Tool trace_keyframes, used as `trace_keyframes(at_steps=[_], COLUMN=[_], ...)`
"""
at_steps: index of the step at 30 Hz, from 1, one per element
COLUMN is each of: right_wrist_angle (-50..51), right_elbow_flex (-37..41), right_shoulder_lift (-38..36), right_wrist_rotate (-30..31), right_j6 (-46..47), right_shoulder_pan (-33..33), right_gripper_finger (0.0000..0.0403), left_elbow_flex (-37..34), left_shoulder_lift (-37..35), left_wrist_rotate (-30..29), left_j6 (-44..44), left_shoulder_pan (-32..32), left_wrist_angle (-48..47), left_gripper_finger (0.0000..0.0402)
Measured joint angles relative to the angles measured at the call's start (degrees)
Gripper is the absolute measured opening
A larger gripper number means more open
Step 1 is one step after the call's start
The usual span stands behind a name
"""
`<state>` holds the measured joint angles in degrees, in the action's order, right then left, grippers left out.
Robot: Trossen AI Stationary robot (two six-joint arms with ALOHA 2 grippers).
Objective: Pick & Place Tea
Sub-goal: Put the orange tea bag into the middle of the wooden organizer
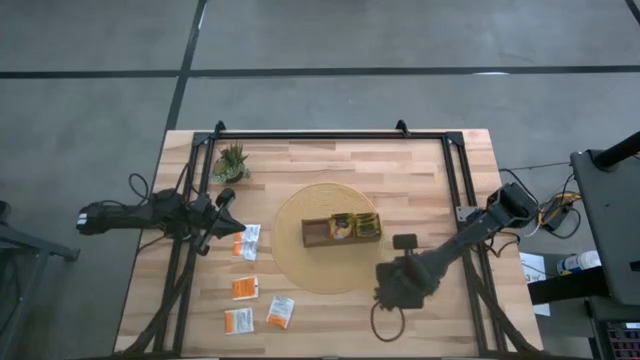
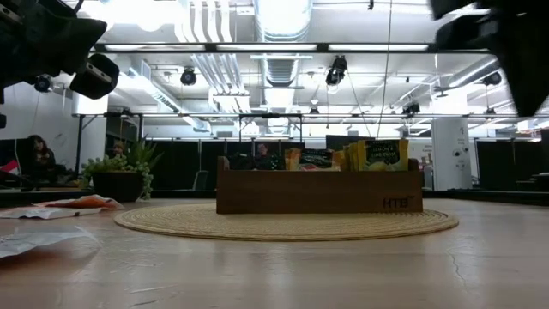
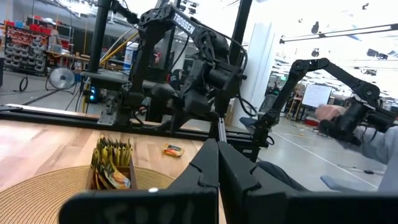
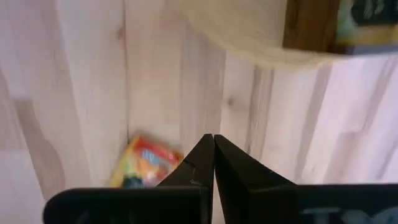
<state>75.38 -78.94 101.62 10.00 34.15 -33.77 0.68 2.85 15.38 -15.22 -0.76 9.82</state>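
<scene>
A dark wooden tray [image 1: 318, 232] stands on a round woven mat [image 1: 300, 265] at the table's middle. Yellow-green tea sachets [image 1: 364, 225] stand upright in the tray's right compartments. Several white-and-orange tea sachets [image 1: 245, 288] lie flat on the table left of the mat. My right gripper [image 4: 213, 140] is shut and points down over the table, off the mat's near right edge. Beside its tips a yellow-orange sachet [image 4: 144, 165] lies flat on the wood. My left gripper [image 3: 217, 144] waits shut and level at the table's left side.
A small green potted plant [image 1: 231, 162] stands at the far left. A black frame [image 1: 330, 135] runs along the far edge and down both sides of the table. Bare wood lies near the front edge, right of the loose sachets.
</scene>
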Motion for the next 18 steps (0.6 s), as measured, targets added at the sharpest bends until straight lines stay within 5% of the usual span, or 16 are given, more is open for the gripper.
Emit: trace_keyframes(at_steps=[8, 18], right_wrist_angle=[1.2, -3.2], right_elbow_flex=[0.1, 4.9], right_shoulder_lift=[-0.7, -1.2], right_wrist_rotate=[-4.2, -9.9], right_j6=[0.1, -0.8], right_shoulder_pan=[-2.1, -2.5], right_gripper_finger=[0.0032, 0.0163], left_elbow_flex=[0.0, 0.0], left_shoulder_lift=[0.0, 0.0], left_wrist_rotate=[0.0, 0.0], left_j6=[0.0, 0.0], left_shoulder_pan=[0.0, 0.0], left_wrist_angle=[-0.1, -0.2], left_gripper_finger=[0.0000, 0.0000])
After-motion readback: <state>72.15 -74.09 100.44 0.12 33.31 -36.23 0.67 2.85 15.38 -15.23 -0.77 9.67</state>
